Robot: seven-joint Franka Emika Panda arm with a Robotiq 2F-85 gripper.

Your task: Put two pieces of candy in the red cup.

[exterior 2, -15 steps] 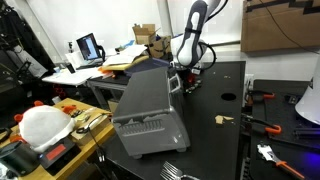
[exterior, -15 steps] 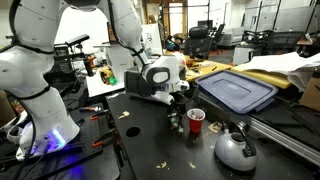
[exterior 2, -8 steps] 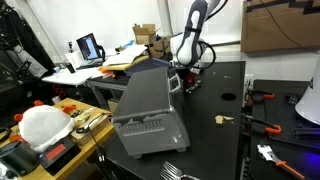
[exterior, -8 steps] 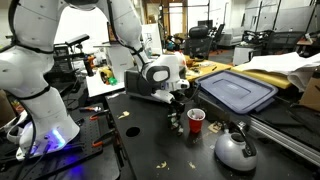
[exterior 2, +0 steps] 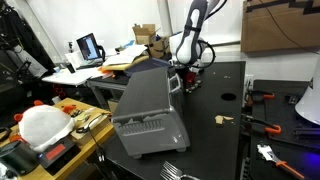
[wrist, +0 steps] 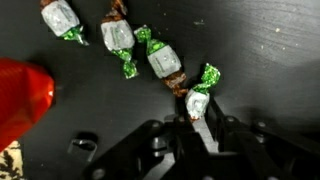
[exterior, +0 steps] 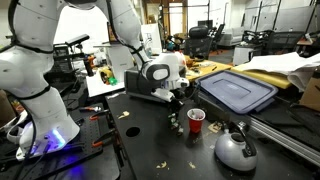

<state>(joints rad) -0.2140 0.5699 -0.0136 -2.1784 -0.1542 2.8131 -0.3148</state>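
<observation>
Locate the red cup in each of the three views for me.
Exterior view: red cup right of centre, beside the fingers.
Exterior view: red cup just past the far end of the toaster oven; the fingers show behind the toaster oven.
Wrist view: blurred red at the left edge.
Shared landmark: the fingers.

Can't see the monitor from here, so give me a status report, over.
Gripper at end candy, grasp unclear. Three more candies alongside. Red cup nearby, no obstruction seen.
</observation>
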